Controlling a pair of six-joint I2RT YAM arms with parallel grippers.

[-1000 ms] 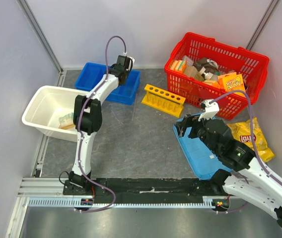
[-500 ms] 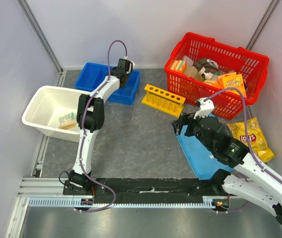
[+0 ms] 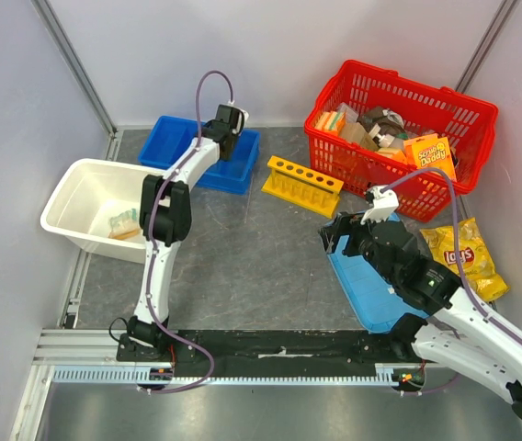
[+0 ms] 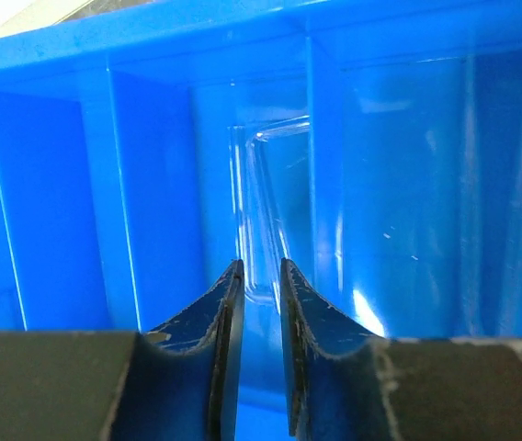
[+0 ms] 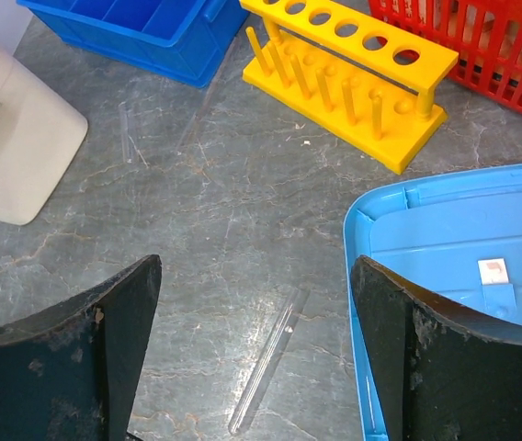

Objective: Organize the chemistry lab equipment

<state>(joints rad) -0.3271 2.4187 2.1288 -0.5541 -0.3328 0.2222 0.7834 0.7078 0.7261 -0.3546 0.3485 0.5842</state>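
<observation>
—Yellow plastic test-tube rack point(image 3: 302, 186), item one: location?

—Far middle of the grey table point(image 3: 243, 257), standing upright, holes facing up. Blue bin point(image 3: 183, 147) close on its left, red basket point(image 3: 399, 129) close on its right.

—Item two, thin tubes?

—One clear tube point(image 5: 270, 363) lies flat on the table, just left of the light-blue tray point(image 5: 454, 266) and nearer than the rack. A second clear tube point(image 4: 261, 211) rests inside a compartment of the blue bin, against a divider wall.

—Item three, bagged stock?

—Small clear bag point(image 3: 123, 223), pale-green contents, in the white tub point(image 3: 68, 197) at the left side of the table.

—Left gripper, condition?

—Left gripper point(image 4: 256, 266) is down inside the blue bin at the far end of the table. Fingers slightly parted, a thin slit of blue showing between them, nothing clamped. Their tips sit just short of the second clear tube.

—Right gripper, condition?

—Right gripper point(image 5: 256, 271) hangs over the table by the far-left corner of the tray. Fingers spread wide, released, grasping nothing. The flat tube lies on the surface below the gap.

—Other stock on the table?

—Yellow chip bag point(image 3: 463, 257) on the right, just beside the tray. Boxes and sponge packs heaped in the red basket.
</observation>
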